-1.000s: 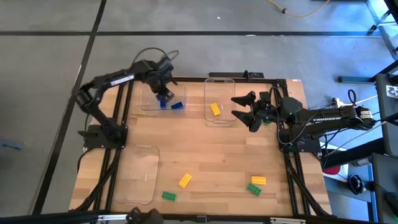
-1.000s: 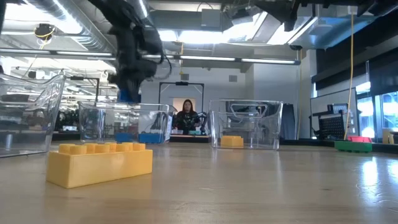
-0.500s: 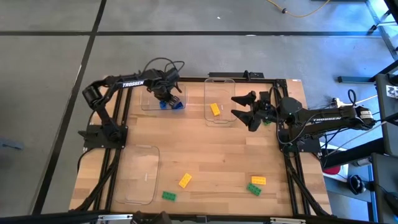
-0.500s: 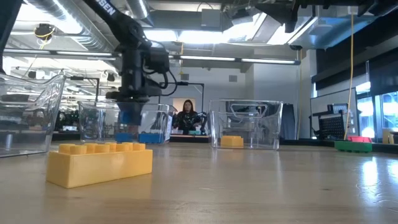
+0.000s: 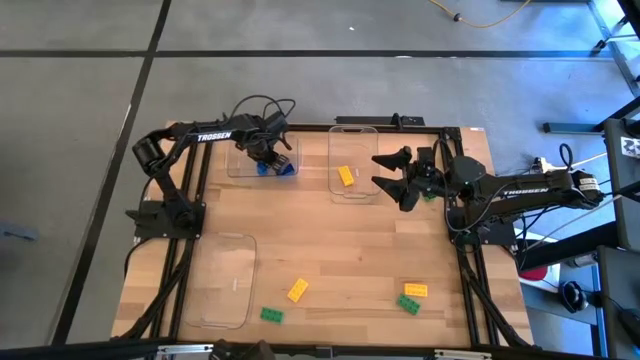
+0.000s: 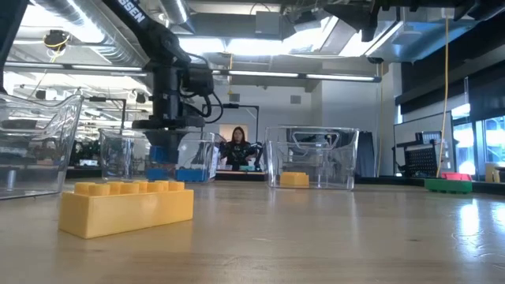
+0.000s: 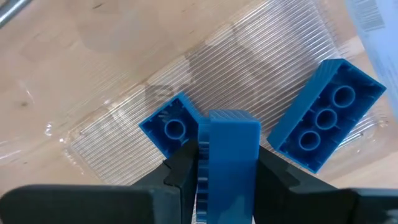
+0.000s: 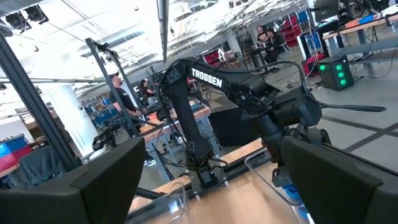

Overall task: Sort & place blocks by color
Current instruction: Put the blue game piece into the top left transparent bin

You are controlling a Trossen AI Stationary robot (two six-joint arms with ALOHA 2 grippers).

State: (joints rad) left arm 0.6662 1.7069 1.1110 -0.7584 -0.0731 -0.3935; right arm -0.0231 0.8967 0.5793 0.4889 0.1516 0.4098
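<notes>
Since a second ago the left gripper [image 5: 264, 160] has dropped into the blue tray [image 5: 236, 162], still pinching an upright blue block [image 7: 227, 149] directly above the tray floor.

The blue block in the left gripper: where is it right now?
The blue block sits between the left gripper fingers, low inside the clear tray at the table's far left in the high view, with two other blue blocks beside it.

Grey floor [image 5: 80, 120], ceiling strip lights [image 6: 237, 47], lab benches
</notes>
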